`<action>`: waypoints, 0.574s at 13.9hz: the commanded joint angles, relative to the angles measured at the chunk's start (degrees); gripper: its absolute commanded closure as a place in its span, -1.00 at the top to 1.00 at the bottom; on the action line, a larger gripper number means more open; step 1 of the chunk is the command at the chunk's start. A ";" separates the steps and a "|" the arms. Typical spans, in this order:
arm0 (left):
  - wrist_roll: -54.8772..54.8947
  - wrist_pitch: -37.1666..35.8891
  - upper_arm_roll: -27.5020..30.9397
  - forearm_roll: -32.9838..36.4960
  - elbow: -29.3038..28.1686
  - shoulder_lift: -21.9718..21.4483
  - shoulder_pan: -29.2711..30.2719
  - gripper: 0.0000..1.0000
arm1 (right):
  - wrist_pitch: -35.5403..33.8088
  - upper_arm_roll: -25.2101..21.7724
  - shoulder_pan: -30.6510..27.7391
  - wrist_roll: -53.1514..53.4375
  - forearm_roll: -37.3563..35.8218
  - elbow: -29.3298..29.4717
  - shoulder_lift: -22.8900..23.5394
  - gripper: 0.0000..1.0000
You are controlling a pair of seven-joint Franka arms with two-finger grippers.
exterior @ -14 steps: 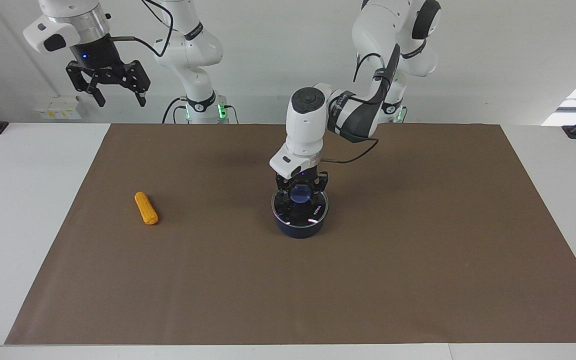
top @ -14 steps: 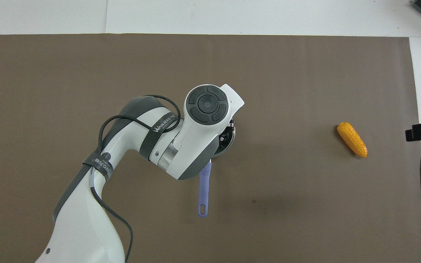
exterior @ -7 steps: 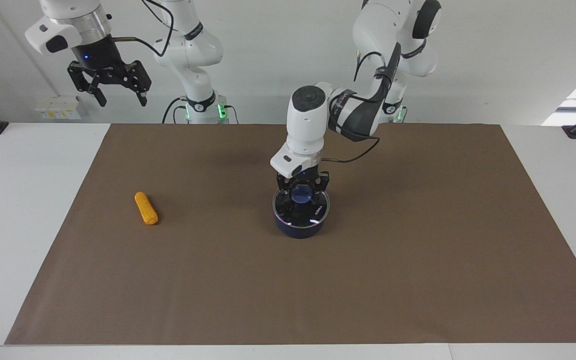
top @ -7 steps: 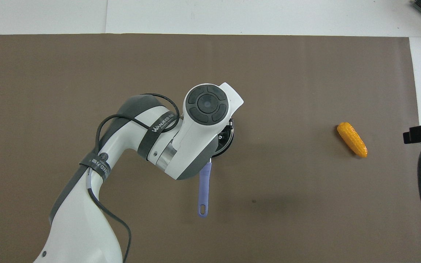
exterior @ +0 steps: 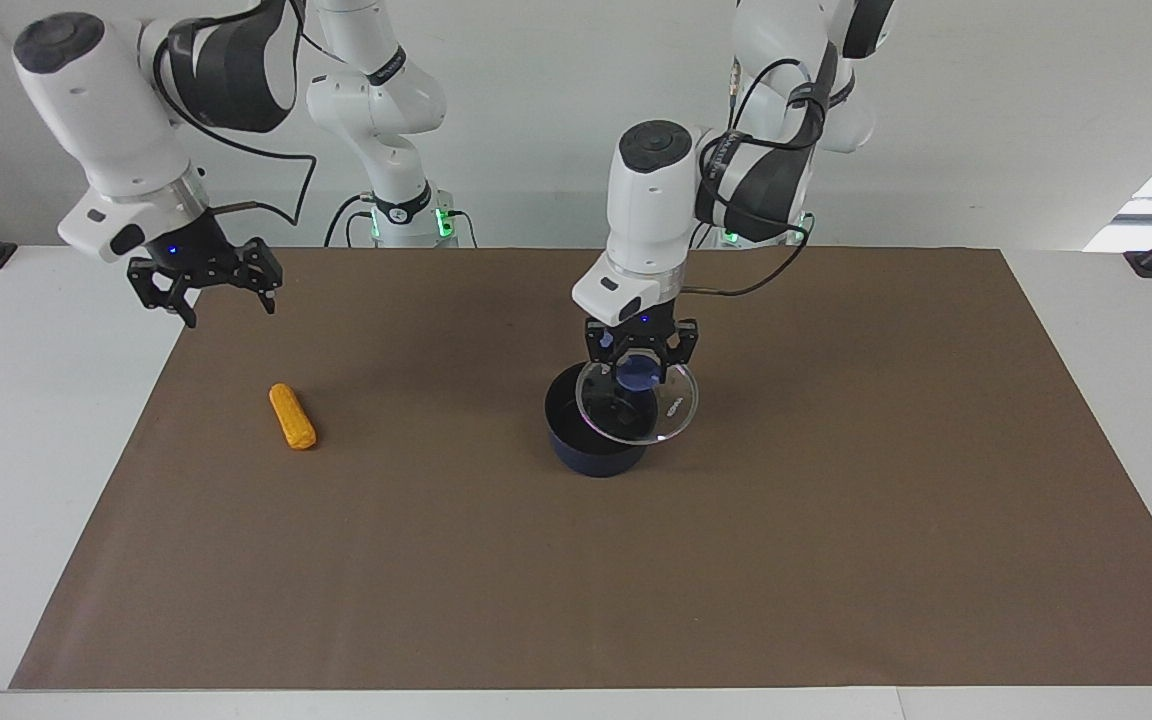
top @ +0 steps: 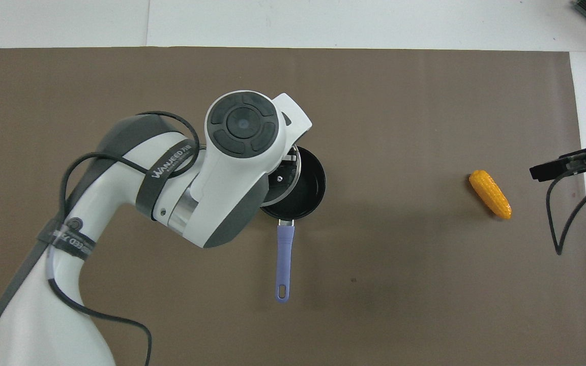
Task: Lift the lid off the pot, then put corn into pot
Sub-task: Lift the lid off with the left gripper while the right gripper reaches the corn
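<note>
Since the earlier frame the left gripper had raised the lid off the pot, and the right arm had swung down from high up. The left gripper was clamped on the lid's blue knob, holding the lid tilted over the pot's rim toward the left arm's end. The pot stood open mid-mat, handle pointing toward the robots. The right gripper hung with fingers spread wide. The corn lay well apart from the pot, toward the right arm's end.
</note>
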 commanded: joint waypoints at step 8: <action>28.72 -0.24 -0.45 -1.50 -13.71 -11.53 19.18 -1.00 | 26.93 0.25 -2.02 -21.61 -0.04 -17.56 8.70 1.00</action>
